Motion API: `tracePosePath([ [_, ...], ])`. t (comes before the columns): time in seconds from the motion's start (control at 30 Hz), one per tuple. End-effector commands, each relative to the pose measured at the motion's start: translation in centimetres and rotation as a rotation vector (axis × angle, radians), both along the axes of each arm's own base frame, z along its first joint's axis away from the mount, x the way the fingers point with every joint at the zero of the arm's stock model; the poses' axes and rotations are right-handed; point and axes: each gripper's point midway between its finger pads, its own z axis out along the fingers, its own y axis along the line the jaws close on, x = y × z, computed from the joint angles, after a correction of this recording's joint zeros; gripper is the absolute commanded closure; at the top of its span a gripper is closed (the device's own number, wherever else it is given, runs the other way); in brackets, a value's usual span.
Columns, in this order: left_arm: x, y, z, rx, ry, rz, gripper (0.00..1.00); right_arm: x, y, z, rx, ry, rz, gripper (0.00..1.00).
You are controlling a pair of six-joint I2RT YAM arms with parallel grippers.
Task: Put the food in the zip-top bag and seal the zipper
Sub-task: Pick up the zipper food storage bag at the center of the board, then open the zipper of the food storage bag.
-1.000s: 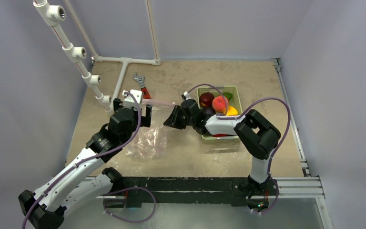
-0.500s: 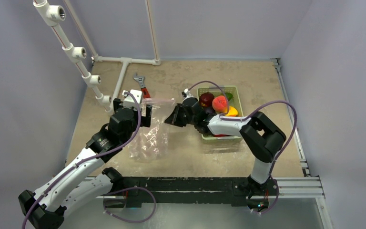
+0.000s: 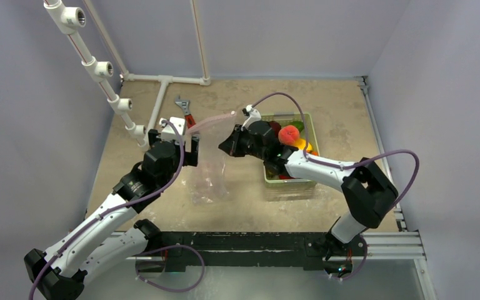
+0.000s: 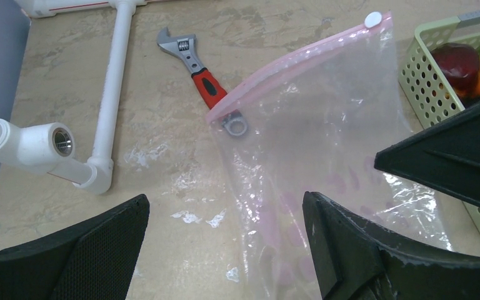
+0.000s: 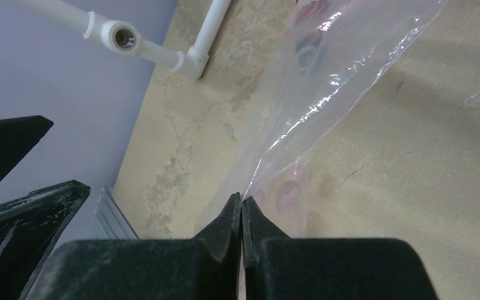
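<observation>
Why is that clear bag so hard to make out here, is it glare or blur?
Glare and see-through plastic, not blur. Right wrist view: white streaks of reflected light run along the zip-top bag, and the table shows through it. Left wrist view: sharp, the pink zipper stands out. Top view: soft even light, faint shadows, the bag only a pale film.

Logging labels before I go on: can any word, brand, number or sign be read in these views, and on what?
None readable.
The zip-top bag bears only faint pink blotches, no letters I can make out.
The red-handled wrench shows no legible marking.
</observation>
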Motion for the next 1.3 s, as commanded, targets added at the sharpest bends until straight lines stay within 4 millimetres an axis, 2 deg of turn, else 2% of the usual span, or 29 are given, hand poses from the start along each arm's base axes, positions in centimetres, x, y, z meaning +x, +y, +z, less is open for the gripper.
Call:
tracePosePath([
  [0.0, 0.3, 0.0, 2.7, -0.076, -0.059, 0.034, 0.08, 0.0, -1.3, 3.1, -0.043, -0.139, 0.008, 1.0],
  [0.37, 0.9, -0.8, 7.1, -0.085, -0.055, 0.02, 0.12, -2.0, -3.3, 9.1, -0.128, -0.384, 0.136, 1.0],
  [0.63, 1.2, -2.3, 11.9, -0.111, -0.025, -0.077, 0.12, -4.9, -4.3, 13.5, -0.152, -0.598, 0.292, 1.0],
  [0.83, 1.0, -3.1, 16.2, -0.164, -0.002, -0.204, 0.12, -6.8, -5.2, 14.9, -0.22, -0.738, 0.413, 1.0],
  [1.03, 0.1, -3.5, 17.9, -0.198, 0.003, -0.283, 0.13, -9.1, -6.5, 16.7, -0.27, -0.885, 0.528, 1.0],
  [1.27, -1.0, -3.3, 17.9, -0.2, 0.012, -0.301, 0.19, -13.7, -8.1, 18.4, -0.274, -1.164, 0.738, 1.0],
])
